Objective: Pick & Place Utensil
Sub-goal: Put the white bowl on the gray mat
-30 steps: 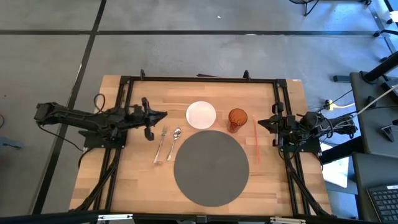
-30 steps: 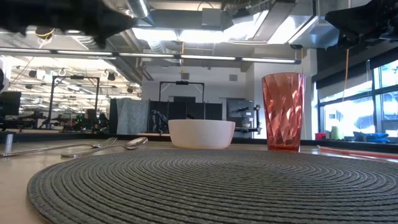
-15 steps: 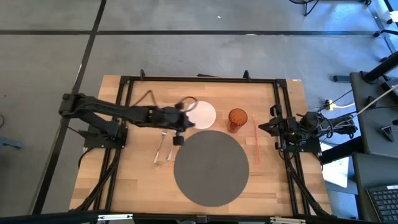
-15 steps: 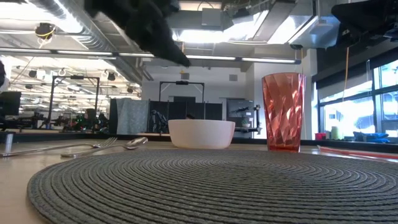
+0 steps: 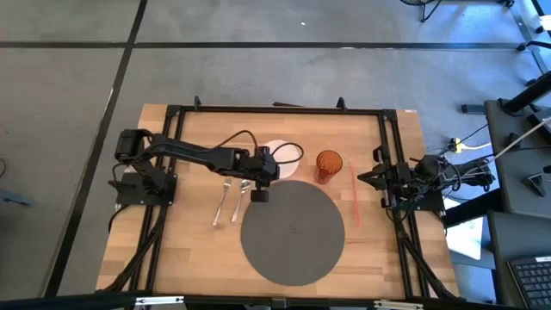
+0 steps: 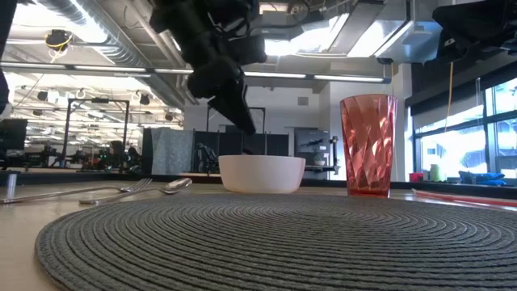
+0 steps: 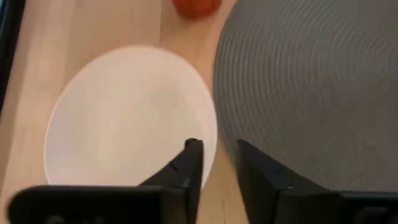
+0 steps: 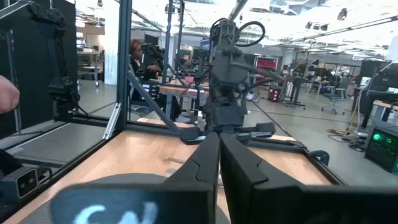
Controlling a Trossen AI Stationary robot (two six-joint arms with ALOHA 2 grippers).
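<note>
One fork (image 5: 223,199), one spoon (image 5: 242,195), untouched; left gripper (image 7: 214,167) slightly apart over the bowl (image 5: 282,155), right gripper (image 8: 219,163) closed at the table's right edge.

Apart from blurred white lettering on the right gripper, no readable text, label, brand, number or sign shows in any view, whether on the table, the tableware, the arms or the room beyond.

left pincer (image 7: 217,163) slightly parted, empty | over white bowl (image 7: 124,118) rim | beside grey placemat (image 7: 311,93)
</note>
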